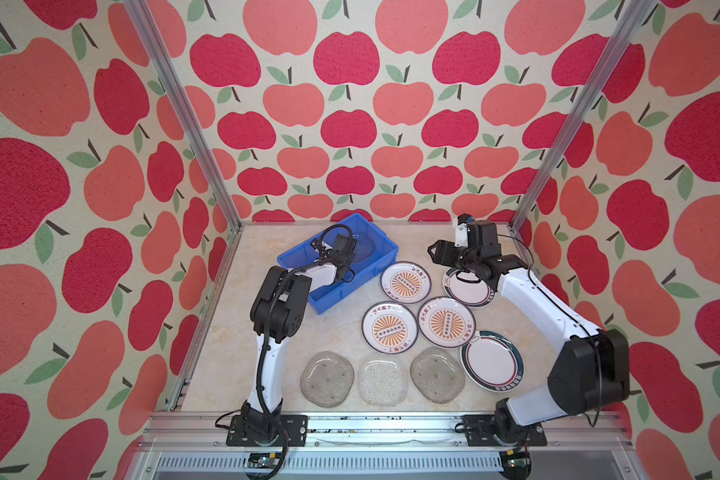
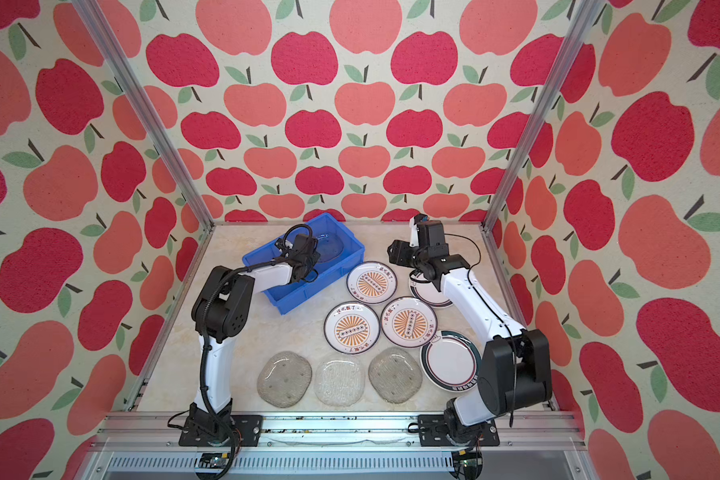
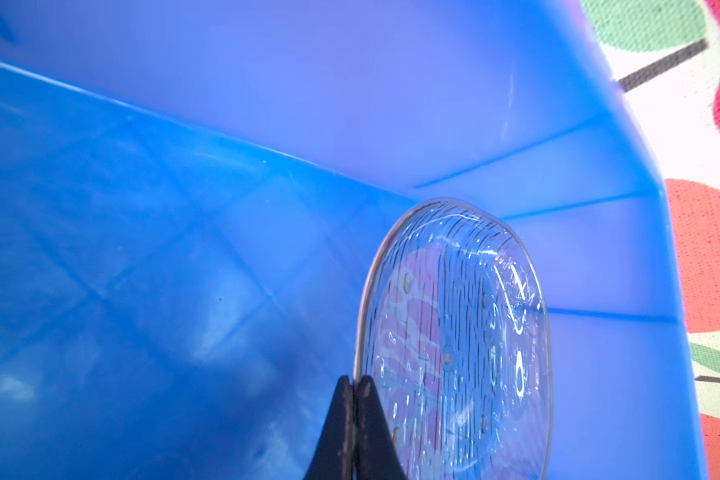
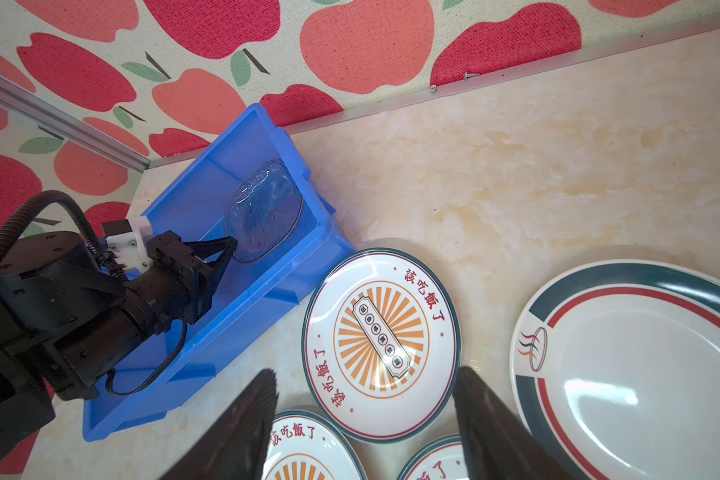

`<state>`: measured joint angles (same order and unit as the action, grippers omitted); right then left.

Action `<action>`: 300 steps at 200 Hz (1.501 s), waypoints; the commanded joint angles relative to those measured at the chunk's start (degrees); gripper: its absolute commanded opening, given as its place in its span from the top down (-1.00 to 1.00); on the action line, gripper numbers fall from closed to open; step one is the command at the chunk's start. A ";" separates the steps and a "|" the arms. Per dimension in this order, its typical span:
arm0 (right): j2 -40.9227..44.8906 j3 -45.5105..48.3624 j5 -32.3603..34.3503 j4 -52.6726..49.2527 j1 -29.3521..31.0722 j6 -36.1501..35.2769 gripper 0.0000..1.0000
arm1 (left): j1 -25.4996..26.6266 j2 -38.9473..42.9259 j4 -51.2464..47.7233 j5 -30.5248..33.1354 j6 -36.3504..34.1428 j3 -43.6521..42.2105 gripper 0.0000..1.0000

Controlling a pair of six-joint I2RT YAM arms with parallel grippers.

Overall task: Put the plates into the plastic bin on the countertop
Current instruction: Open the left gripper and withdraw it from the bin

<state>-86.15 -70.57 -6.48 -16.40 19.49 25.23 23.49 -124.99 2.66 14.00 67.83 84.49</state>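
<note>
- Bin end: the left gripper (image 3: pixel 353 380) is clenched on the rim of a clear textured rounded-square glass plate (image 3: pixel 454 332), held inside the bright blue rectangular plastic bin (image 1: pixel 366 274).
- The plate extends away from the gripper tips toward the bin's end wall, tilted up on edge rather than flat. Whether it touches the floor or wall cannot be told.
- Likely next: lay it flatter, then let go.
- The right gripper (image 1: pixel 433 252) is released and empty above the desk (image 1: pixel 225 365), near a round white orange-sunburst plate (image 1: pixel 405 283). Eight plates lie on the desk.
</note>
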 commanded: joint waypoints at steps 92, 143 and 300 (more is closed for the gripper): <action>1.05 -1.08 -0.76 -0.83 0.11 1.13 -0.49 | -1.07 -1.40 1.87 -3.72 -0.07 1.71 0.54; 1.75 -2.35 -0.84 -2.02 0.20 0.17 -0.49 | -1.33 2.07 2.15 -2.16 -4.07 0.98 -0.35; 7.26 6.52 -7.18 -6.21 4.77 -2.88 -0.47 | 7.21 45.05 -14.45 -20.80 -37.38 -14.89 -0.98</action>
<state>-82.52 -68.03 -11.20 -20.75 24.03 22.98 29.17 -86.08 -4.08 5.67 31.94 80.95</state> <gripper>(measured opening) 0.740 0.990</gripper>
